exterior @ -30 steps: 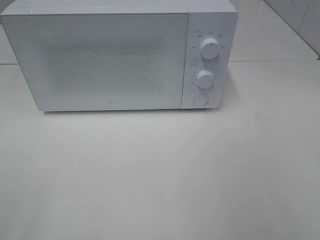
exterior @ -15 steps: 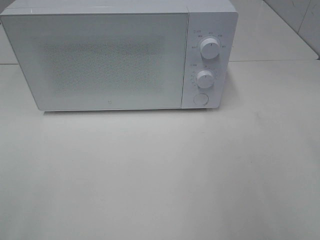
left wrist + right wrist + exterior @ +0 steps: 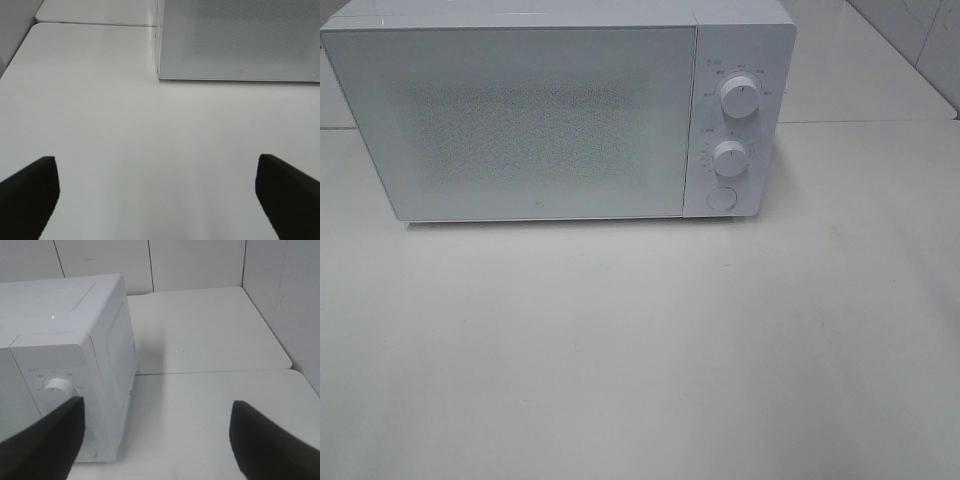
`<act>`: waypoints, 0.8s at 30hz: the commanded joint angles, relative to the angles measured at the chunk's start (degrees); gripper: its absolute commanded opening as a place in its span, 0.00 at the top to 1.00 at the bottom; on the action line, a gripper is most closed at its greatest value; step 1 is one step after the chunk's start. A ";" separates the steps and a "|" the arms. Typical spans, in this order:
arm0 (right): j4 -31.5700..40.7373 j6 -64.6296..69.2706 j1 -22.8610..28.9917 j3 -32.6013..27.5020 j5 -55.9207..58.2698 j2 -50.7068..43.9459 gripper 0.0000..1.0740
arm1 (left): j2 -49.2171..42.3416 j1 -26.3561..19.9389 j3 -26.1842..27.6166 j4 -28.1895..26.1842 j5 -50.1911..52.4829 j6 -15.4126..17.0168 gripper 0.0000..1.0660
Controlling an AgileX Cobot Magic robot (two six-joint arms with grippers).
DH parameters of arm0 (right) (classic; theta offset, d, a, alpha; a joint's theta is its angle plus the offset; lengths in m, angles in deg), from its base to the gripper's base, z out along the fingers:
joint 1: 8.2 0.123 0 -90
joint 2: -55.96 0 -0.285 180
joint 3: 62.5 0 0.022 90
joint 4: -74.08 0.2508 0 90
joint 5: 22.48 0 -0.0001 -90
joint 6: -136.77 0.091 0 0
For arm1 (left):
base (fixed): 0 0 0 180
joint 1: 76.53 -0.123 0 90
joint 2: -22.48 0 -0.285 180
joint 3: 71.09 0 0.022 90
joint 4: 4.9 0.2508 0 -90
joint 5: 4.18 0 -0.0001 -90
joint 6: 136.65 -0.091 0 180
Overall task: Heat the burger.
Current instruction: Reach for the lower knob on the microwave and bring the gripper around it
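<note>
Own body, wrist views: finger pairs of both grippers.
On my left gripper (image 3: 156,164) I saw two matte black fingers (image 3: 29,197), each a broad wedge narrowing to a blunt, squared tip, its edges soft with blur. My right gripper (image 3: 158,404) showed a like pair of fingers (image 3: 42,442), dark charcoal to black, flat-sided and plain-surfaced. Finer detail was too blurred to tell.

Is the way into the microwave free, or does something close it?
The door of the microwave is shut and blocks the inside. No burger shows in any view. The left hand and right hand stand open, empty.
</note>
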 commanded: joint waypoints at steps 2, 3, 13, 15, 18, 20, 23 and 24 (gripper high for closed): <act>-0.46 -0.23 -0.11 0.40 -8.14 4.76 0.29 | -1.09 -0.06 -0.17 -0.06 0.29 -0.06 0.06; -0.46 -0.23 -0.11 0.40 -9.51 6.02 0.29 | -1.09 -0.06 -0.17 -0.06 0.29 -0.06 0.06; -0.46 -0.46 -0.11 0.40 -22.46 18.74 0.29 | -1.09 -0.06 -0.17 -0.06 0.29 -0.06 0.06; -0.23 -0.46 -0.11 0.40 -25.38 22.29 0.29 | -1.09 -0.06 -0.17 -0.06 0.29 -0.06 0.06; -0.23 -0.46 -0.11 0.40 -27.04 25.44 0.29 | -1.09 -0.06 -0.17 -0.06 0.29 -0.06 0.06; -0.17 -0.63 -0.11 0.23 -27.62 26.36 0.29 | -1.09 -0.06 -0.17 -0.06 0.29 -0.06 0.06; 0.63 -1.66 -0.11 -1.83 -32.03 28.30 0.29 | -1.09 -0.06 -0.17 -0.06 0.29 -0.06 0.06; 2.69 -3.09 -0.11 -3.72 -35.87 29.39 0.29 | -1.09 -0.06 -0.17 -0.06 0.29 -0.06 0.06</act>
